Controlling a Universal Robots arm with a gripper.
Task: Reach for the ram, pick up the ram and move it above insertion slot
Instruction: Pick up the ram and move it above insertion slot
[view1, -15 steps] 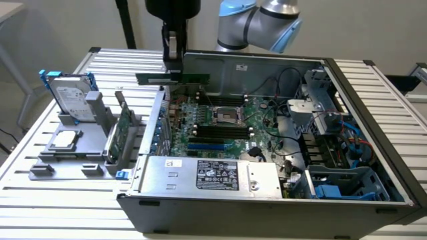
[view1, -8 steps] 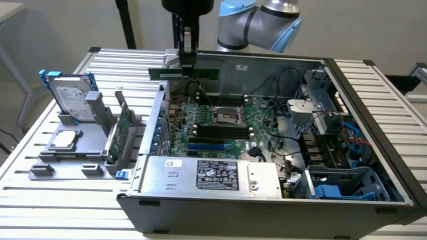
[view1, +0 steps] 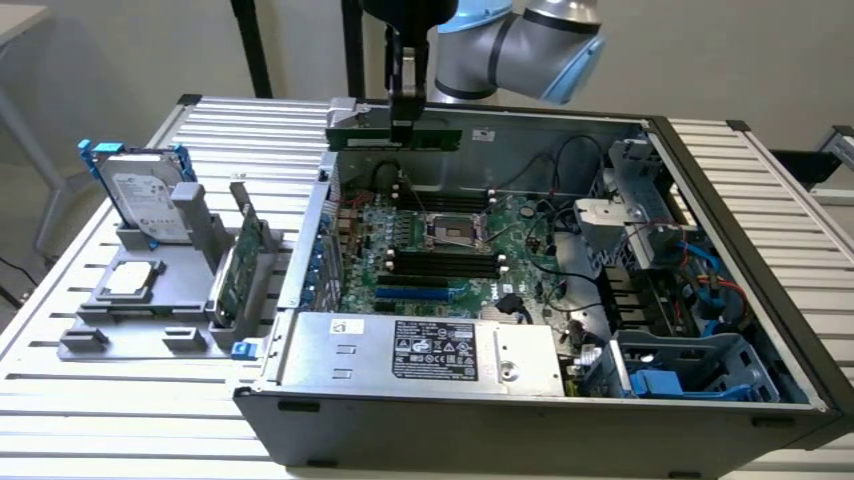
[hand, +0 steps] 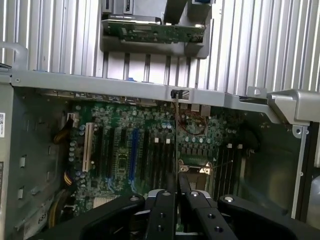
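The ram (view1: 394, 137) is a long thin green stick held level in the air over the far left rim of the open computer case (view1: 747, 300). My gripper (view1: 404, 122) is shut on it from above, near its middle. In the wrist view the ram (hand: 177, 130) shows edge-on as a thin line running out from between my black fingers (hand: 165, 200), with my gripper (hand: 177, 184) over the motherboard (hand: 150, 125). The black memory slots (view1: 434, 262) lie beside the processor socket (view1: 449, 232), lower and nearer the case front than the ram.
A grey rack (view1: 147, 300) at the exterior view's left holds a silver hard drive (view1: 144, 200), a taller green card (view1: 238, 275) and a processor chip (view1: 131, 280). A power supply (view1: 427, 350) and drive cage (view1: 681, 370) fill the case front. Cables (view1: 574, 290) run right of the slots.
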